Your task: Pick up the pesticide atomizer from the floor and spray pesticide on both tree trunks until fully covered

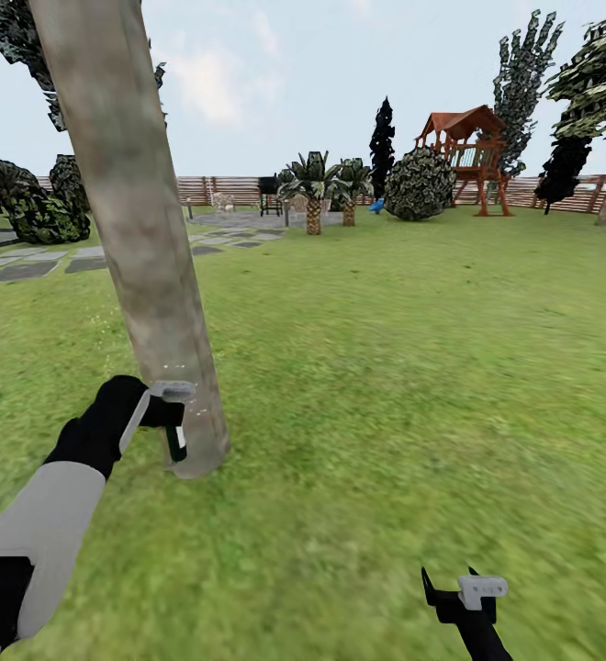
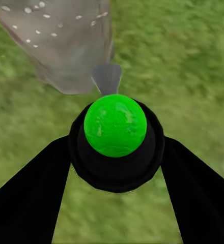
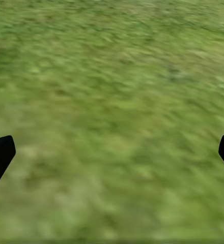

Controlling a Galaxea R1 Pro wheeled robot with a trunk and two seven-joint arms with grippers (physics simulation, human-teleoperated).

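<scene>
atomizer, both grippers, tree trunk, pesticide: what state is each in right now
pesticide atomizer: held, nozzle aimed at the trunk base
left gripper: shut on the atomizer
right gripper: open, holding nothing, over grass
tree trunk: leaning, whitish specks on its base
pesticide: scattered specks on the bark

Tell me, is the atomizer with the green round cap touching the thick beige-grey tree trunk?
Cannot tell. In the left wrist view the grey nozzle of the atomizer with the green round cap overlaps the base of the thick beige-grey tree trunk; no gap or contact shows plainly.
</scene>
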